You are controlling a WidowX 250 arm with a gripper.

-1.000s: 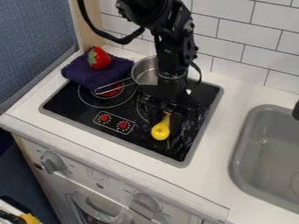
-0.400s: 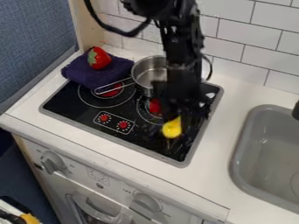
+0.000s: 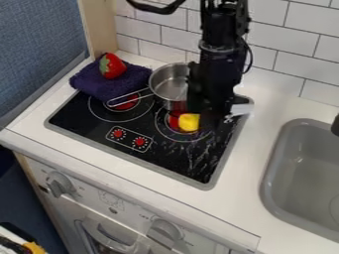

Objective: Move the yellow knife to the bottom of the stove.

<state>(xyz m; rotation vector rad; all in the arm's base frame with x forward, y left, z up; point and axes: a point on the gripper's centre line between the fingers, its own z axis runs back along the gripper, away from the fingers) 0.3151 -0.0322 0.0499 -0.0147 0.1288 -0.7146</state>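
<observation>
where the gripper [image 3: 210, 117] hangs: over the far right part of the black stove top [image 3: 92, 125], below the dark arm, just beside the pot in the view.
its grip: closed on the yellow knife [image 3: 189, 122]; how wide the gap is, i cannot tell.
yellow knife: rounded yellow end out at the gripper's left in the view, in front of the red-centred right burner [image 3: 173, 121]; whether it touches the stove top, i cannot tell.
pot [image 3: 169, 83]: metal, at the back of the stove top, wire handle pointing left.
strawberry [image 3: 114, 66]: on the folded purple cloth [image 3: 129, 82], left of the pot.
sink [image 3: 306, 166]: grey, right of the stove top.
</observation>
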